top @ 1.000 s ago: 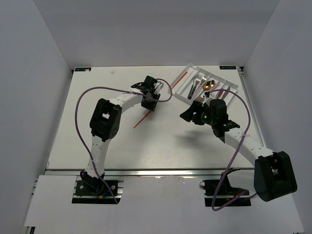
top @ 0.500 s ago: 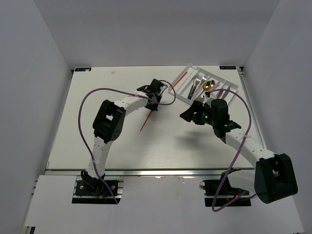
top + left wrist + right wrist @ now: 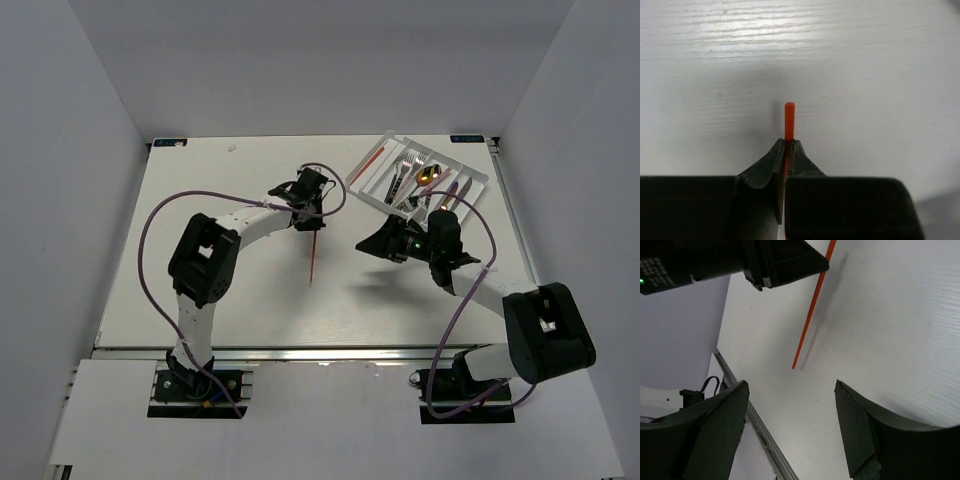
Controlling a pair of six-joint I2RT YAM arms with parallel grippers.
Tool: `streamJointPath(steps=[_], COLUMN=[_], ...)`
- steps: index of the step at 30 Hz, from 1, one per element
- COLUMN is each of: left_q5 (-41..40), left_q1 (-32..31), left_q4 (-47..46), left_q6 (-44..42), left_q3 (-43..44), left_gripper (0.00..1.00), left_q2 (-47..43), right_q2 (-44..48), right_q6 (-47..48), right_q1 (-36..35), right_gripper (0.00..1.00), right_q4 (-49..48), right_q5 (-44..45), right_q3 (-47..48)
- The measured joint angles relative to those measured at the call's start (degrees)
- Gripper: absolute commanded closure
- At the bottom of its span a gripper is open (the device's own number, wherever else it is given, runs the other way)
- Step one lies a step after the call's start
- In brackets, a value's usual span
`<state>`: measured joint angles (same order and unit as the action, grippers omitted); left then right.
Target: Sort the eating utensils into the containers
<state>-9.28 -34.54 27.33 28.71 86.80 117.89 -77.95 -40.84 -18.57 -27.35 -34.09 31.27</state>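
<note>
Red chopstick (image 3: 314, 255) gripped by L gripper (image 3: 314, 218); R gripper (image 3: 374, 243) open
Nearest, R gripper's jaws are held wide apart w/ nothing between, over table (image 3: 220, 290) centre. Just beyond, chopstick's upper end is pinched betw. L gripper's nearly shut fingers, rest slanting down toward near edge. At far right, bare white table (image 3: 452, 160) is seen

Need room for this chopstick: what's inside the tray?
A red chopstick along the left side of the tray, silver cutlery and a gold spoon further right. The right arm hides its near end.
</note>
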Motion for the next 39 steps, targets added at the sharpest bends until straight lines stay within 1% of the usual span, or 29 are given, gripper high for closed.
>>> streamJointPath(steps=[4,8,13,15,20,21,22,23,24,25,26,27,30,31,32,33,36,39], left_q5=[2.4,6.1,11.0,12.3,14.3,14.5,14.7,14.8,14.9,15.0,15.0,14.9,14.3,13.9,12.8,11.1,4.4,-4.7], left_q1=[-0.6,-1.4,-2.4,-2.8,-3.7,-3.9,-4.0,-4.1,-4.2,-4.2,-4.3,-4.3,-4.1,-4.1,-4.2,-4.2,-4.5,-4.6], left_q4=[-4.3,-9.2,-13.9,-14.8,-17.1,-17.4,-17.6,-17.9,-18.2,-18.5,-18.6,-18.8,-18.8,-18.5,-17.7,-16.0,-9.5,-4.5], left_q6=[5.0,8.3,11.4,12.3,14.2,14.4,14.7,14.9,15.1,15.2,15.2,15.3,15.0,14.7,14.2,13.7,11.8,9.2], left_q3=[-3.3,-5.3,-7.7,-8.0,-8.1,-8.1,-8.1,-8.1,-8.1,-8.1,-8.1,-8.1,-8.0,-8.0,-7.6,-6.6,-1.4,0.3], left_gripper=[1.0,1.0,1.0,1.0,1.0,1.0,1.0,1.0,1.0,0.96,0.86,0.63,0.37,0.17,0.03,0.02,0.02,0.02], left_q2=[-5.9,-9.5,-10.8,-10.8,-10.8,-10.8,-10.8,-10.8,-10.8,-10.8,-10.9,-11.0,-12.3,-12.5,-12.8,-12.9,-13.4,-18.7], right_q2=[-2.0,-4.8,-9.2,-10.4,-12.4,-12.9,-13.3,-13.7,-14.0,-14.3,-14.6,-14.9,-16.7,-16.8,-16.8,-16.9,-18.2,-21.6], right_q6=[-1.0,-1.7,-3.1,-3.6,-3.6,-3.6,-3.6,-3.6,-3.4,-3.3,-3.5,-4.0,-5.0,-5.2,-5.3,-5.4,-5.5,-5.9], right_q1=[-1.4,-2.8,-4.4,-4.9,-5.4,-5.4,-5.4,-5.4,-5.4,-5.4,-5.4,-5.3,-4.7,-4.8,-4.9,-5.0,-4.9,-3.8], right_gripper=[0.26,0.26,0.29,0.31,0.32,0.36,0.42,0.51,0.69,0.8,0.93,1.0,1.0,1.0,1.0,1.0,1.0,1.0], right_q4=[-2.9,-4.4,-6.7,-7.5,-7.5,-7.5,-7.5,-7.6,-7.8,-8.3,-8.6,-8.4,-8.2,-8.4,-8.5,-8.4,-7.3,-4.7], right_q5=[-0.9,-0.9,-1.0,-1.0,-0.2,0.2,0.5,0.8,0.9,0.9,0.9,1.4,2.0,1.9,1.9,2.0,2.9,5.7], right_q3=[0.1,1.3,3.8,4.4,6.7,7.4,8.1,8.7,9.0,9.2,9.3,9.3,9.4,9.5,9.8,10.3,14.3,21.3])
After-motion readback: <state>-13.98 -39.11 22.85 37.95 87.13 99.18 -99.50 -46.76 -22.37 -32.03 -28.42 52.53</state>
